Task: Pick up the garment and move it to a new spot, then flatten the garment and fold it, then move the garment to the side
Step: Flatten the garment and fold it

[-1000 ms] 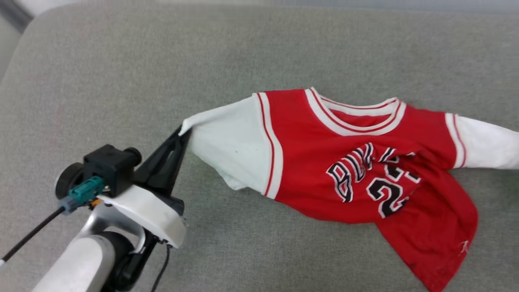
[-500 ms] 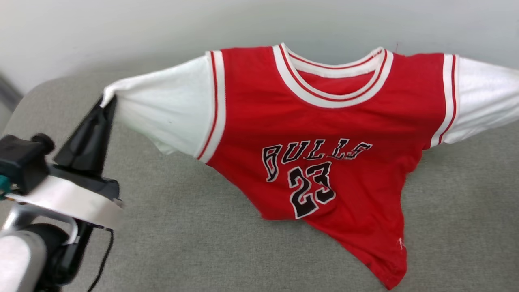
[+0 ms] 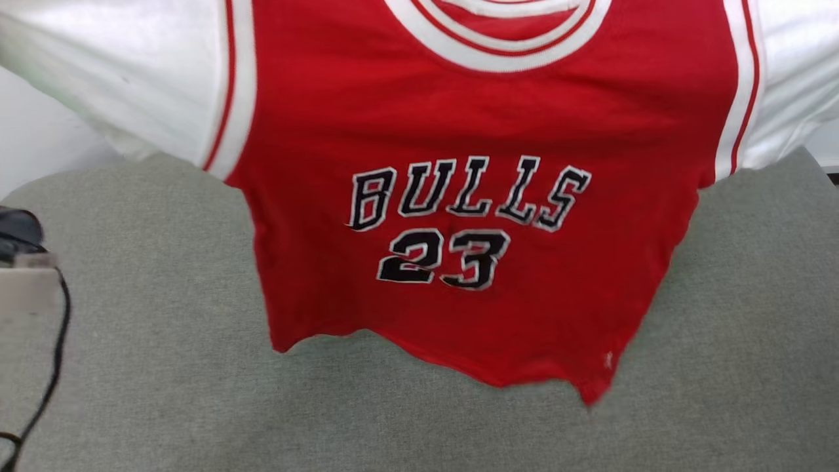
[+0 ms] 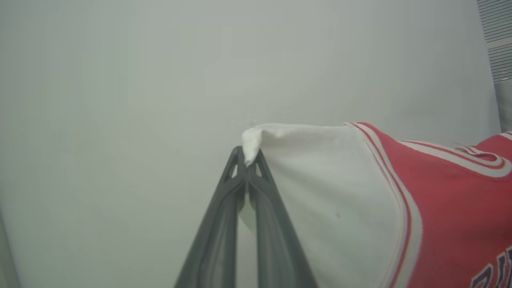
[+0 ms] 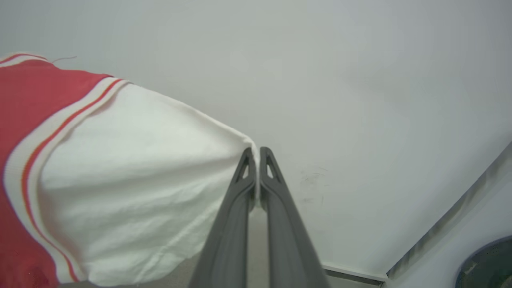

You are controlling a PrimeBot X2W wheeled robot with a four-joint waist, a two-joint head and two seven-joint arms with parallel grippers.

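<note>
Garment (image 3: 459, 118): one; left gripper (image 4: 248, 155), right gripper (image 5: 257, 153) jaws clamp one sleeve each.

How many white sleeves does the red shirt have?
2. The left sleeve stretches out on the robot's left, its tip pinched in the left gripper. The right sleeve stretches out on the right, its tip pinched in the right gripper.
</note>
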